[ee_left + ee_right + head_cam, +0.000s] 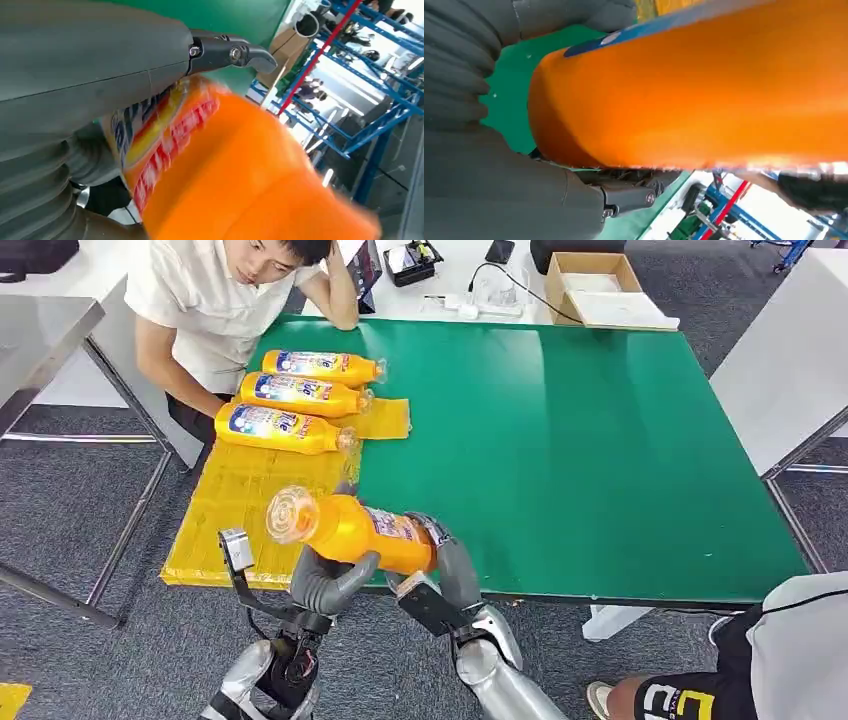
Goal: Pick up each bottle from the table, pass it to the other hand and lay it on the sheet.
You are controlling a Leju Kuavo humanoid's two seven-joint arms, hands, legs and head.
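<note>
Left robot hand (325, 580): grips the held bottle (350, 529) from below, near its neck end, with the fingers curled up around the orange body.
Right robot hand (440, 565): holds the same bottle at its base end, the fingers wrapped over the label.
Held bottle: orange, tilted with the cap end higher, in the air above the near edge of the tabletop (600, 440), between the two hands; its long axis runs left to right, with the clear cap end pointing left and toward the camera, over the yellow sheet (230, 510).
Label on held bottle: blue, red and yellow print; in the left wrist view the lettering is blurred and cannot be read.
Hidden parts: the base of the held bottle is covered by the right robot hand; in both wrist views the orange body is too close and blurred to make out detail.
Laid bottles (300, 392): three orange bottles lie side by side on the far end of the sheet, long axes left to right, caps pointing right; the labels carry dark blue letters that look like "ile", otherwise too small to read.
Sheet: yellow, on the left part of the green tabletop, its left edge hanging past the table edge.
Person (230, 300): seated at the far left corner, one elbow on the tabletop.
Cardboard box (595, 285): on the white table beyond.
</note>
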